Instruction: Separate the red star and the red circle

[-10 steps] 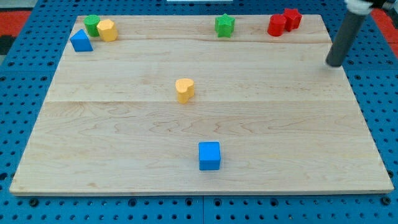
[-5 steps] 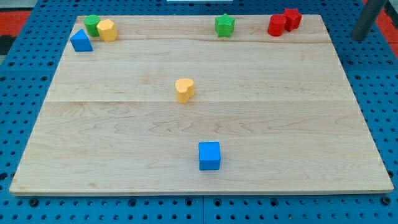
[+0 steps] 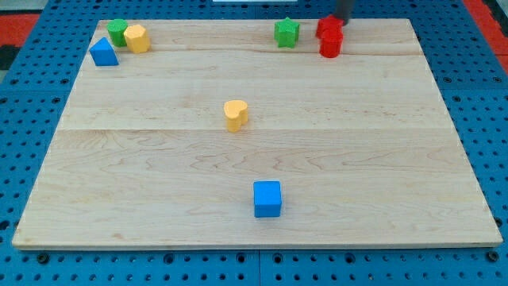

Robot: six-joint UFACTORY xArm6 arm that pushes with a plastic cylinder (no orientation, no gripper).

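Note:
The red star [image 3: 329, 28] and the red circle [image 3: 331, 46] sit near the view's top edge, right of centre. The star is just above the circle and they touch or nearly touch. My tip [image 3: 342, 19] comes down from the view's top edge and is right against the star's upper right side. Only the lowest part of the rod shows.
A green star [image 3: 286, 32] stands just left of the red pair. A green block [image 3: 117, 31], a yellow block [image 3: 136, 37] and a blue triangle [image 3: 102, 52] cluster at the top left. A yellow heart [image 3: 235, 114] is mid-board and a blue cube [image 3: 267, 199] is lower centre.
My tip swung from off the board's right side to the top edge. Both red blocks shifted left, and the circle now lies below the star instead of to its left.

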